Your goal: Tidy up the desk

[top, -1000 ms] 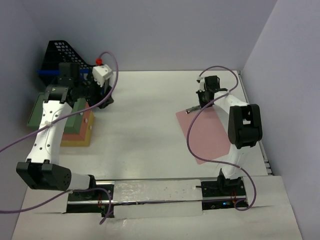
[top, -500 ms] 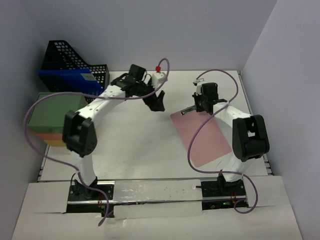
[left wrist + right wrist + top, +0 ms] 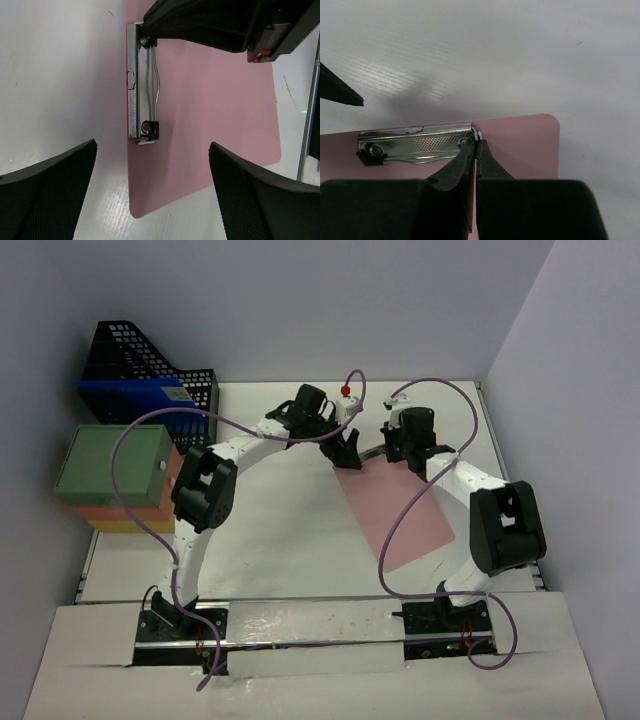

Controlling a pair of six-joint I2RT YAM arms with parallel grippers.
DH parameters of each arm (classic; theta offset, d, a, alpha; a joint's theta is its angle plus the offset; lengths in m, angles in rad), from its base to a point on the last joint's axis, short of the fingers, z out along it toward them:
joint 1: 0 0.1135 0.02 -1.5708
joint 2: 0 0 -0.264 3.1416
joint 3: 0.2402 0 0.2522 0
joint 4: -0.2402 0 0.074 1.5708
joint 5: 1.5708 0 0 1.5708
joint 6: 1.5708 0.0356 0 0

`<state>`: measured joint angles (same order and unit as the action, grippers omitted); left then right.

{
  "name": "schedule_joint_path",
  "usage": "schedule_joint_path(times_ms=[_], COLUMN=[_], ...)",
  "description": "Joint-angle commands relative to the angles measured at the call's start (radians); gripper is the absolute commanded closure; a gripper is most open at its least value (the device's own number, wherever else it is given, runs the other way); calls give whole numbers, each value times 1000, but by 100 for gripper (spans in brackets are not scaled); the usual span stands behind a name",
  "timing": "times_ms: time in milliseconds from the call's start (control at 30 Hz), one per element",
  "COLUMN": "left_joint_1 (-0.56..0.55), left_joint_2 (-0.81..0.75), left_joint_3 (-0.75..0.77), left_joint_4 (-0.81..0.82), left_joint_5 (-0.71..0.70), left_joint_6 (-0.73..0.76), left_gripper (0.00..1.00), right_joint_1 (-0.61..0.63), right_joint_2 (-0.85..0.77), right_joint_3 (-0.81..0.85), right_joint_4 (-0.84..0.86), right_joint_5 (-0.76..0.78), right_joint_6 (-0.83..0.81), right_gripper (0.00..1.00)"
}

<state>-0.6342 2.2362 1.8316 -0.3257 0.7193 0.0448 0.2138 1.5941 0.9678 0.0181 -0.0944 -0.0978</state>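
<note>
A pink clipboard (image 3: pixel 400 510) with a metal clip (image 3: pixel 368 454) lies on the white desk (image 3: pixel 270 510) right of centre. My right gripper (image 3: pixel 392 447) is shut on the clipboard at the end of the clip; the right wrist view shows the jaws pinched together (image 3: pixel 478 144) beside the clip (image 3: pixel 415 145). My left gripper (image 3: pixel 350 450) is open and empty, just above the clip end of the board. In the left wrist view its fingers (image 3: pixel 50 195) stand wide on either side of the clipboard's corner (image 3: pixel 210 125), clear of it.
A black mesh file holder (image 3: pixel 130 355) with a blue folder (image 3: pixel 140 395) stands at the back left. A green box (image 3: pixel 110 465) tops a stack of orange and yellow boxes at the left edge. Lavender walls close in the back and right.
My left arm has swung from the boxes at the left over to the clipboard. My right gripper has moved the clipboard's clip end slightly leftward.
</note>
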Motion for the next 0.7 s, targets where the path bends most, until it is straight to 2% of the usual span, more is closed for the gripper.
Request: schedule_joint_path(times_ms=[0,167,200,300,333,367,400,433,467,567,600,633,667], left_joint_1=[-19,-44,-45,-47,-45,-45,-45,-45,-45,-44,-44,-42,-42], left_joint_2=[44,100,110,126,120,118,101,88,62,-1,-17,-46,-59], left_joint_3=[51,63,63,68,66,65,58,57,55,63,71,106,130], left_joint_4=[62,42,40,16,17,18,24,19,5,-49,-67,-92,-118], left_joint_5=[24,57,66,86,100,107,116,114,107,48,32,14,-5], left_joint_6=[-12,4,-1,-1,-13,-13,-17,-15,-5,61,81,127,156], left_gripper=[1,5,8,28,51,54,77,94,100,100,100,100,100], right_joint_1=[11,16,17,21,22,22,22,22,22,21,21,19,16], right_joint_2=[-70,-88,-91,-97,-98,-98,-99,-100,-102,-128,-151,-165,-183], right_joint_3=[-16,-23,-24,-25,-26,-27,-26,-24,-23,-7,-1,6,15], right_joint_4=[86,94,96,99,100,101,100,98,93,57,44,26,-5], right_joint_5=[-5,-7,-9,-12,-13,-15,-21,-23,-25,-34,-33,-31,-31], right_joint_6=[4,6,6,6,6,6,7,7,6,4,6,7,6], right_gripper=[100,100,100,100,100,100,100,100,100,100,97,84,77])
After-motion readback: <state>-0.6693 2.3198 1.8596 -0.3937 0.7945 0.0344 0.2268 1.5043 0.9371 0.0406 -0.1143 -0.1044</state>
